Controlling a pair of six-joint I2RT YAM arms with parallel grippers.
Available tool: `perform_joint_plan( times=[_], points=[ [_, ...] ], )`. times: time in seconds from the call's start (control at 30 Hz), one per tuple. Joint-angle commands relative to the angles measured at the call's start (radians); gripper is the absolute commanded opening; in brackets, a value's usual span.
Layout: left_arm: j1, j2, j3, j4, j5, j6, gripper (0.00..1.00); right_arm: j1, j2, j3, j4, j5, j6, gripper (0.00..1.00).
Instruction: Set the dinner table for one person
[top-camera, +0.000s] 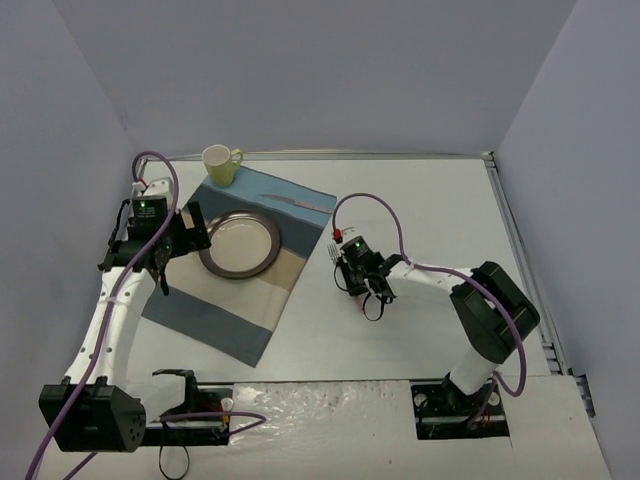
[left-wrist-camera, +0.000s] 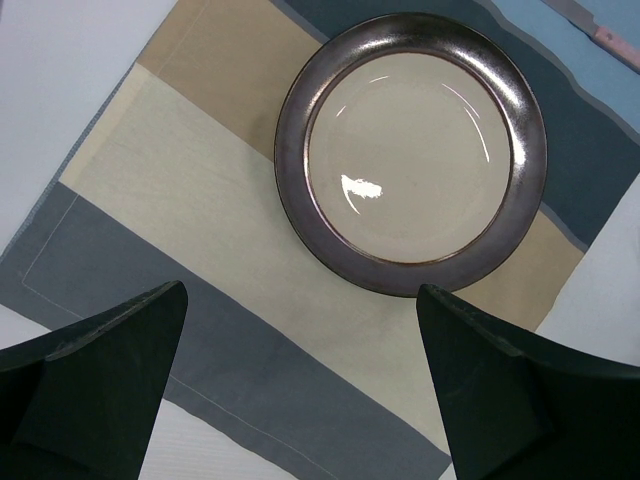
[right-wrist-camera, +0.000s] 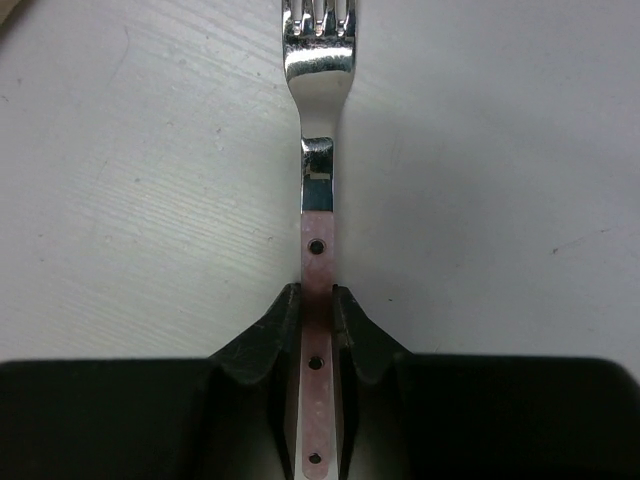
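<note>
- Fork step is on: the right end effector (right-wrist-camera: 316, 305) is clenched on the pink riveted handle of the fork (right-wrist-camera: 318, 190), tines pointing away from the wrist camera
- The fork sits over bare table (top-camera: 420, 210), right of the plate (top-camera: 238, 243) and just off the striped placemat (top-camera: 225, 310); whether it touches the surface I cannot tell
- The plate lies on the placemat, with the yellow-green mug (top-camera: 219, 164) beyond it at the placemat's far corner and a knife (top-camera: 297, 200) beyond the plate along the far edge
- The left end effector (left-wrist-camera: 300, 340) is released, fingers spread wide, hanging just beside the plate's left rim with nothing between them
- By my read, plate, mug and knife are placed and the fork is what remains
- The next move calls for carrying the fork towards the plate, lining it up beside the rim on the placemat, lowering it until it lies flat, then letting go; that thin handle could twist in the grip, so slow and level looks wise
</note>
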Motion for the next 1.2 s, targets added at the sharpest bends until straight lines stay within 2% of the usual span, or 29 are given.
perform_joint_plan(
  times=[0.0, 0.23, 0.5, 0.73, 0.93, 1.17],
  points=[
    [-0.002, -0.027, 0.028, 0.021, -0.016, 0.006, 0.97, 0.052, -0.064, 0.064, -0.030, 0.073, -0.048, 0.00],
    [-0.002, -0.085, 0.185, -0.216, -0.113, -0.039, 0.97, 0.232, -0.098, 0.257, -0.044, 0.076, -0.138, 0.00],
    [0.001, -0.167, 0.427, -0.426, -0.224, -0.016, 0.97, 0.414, 0.160, 0.591, -0.046, -0.019, -0.193, 0.00],
    [0.001, -0.237, 0.485, -0.470, -0.271, 0.008, 0.97, 0.495, 0.360, 0.792, -0.051, -0.083, -0.278, 0.00],
    [0.000, -0.255, 0.491, -0.474, -0.295, 0.018, 0.97, 0.511, 0.483, 0.902, -0.051, -0.099, -0.295, 0.00],
    [-0.001, -0.262, 0.464, -0.464, -0.291, 0.018, 0.97, 0.521, 0.558, 0.915, -0.061, -0.119, -0.273, 0.00]
  ],
)
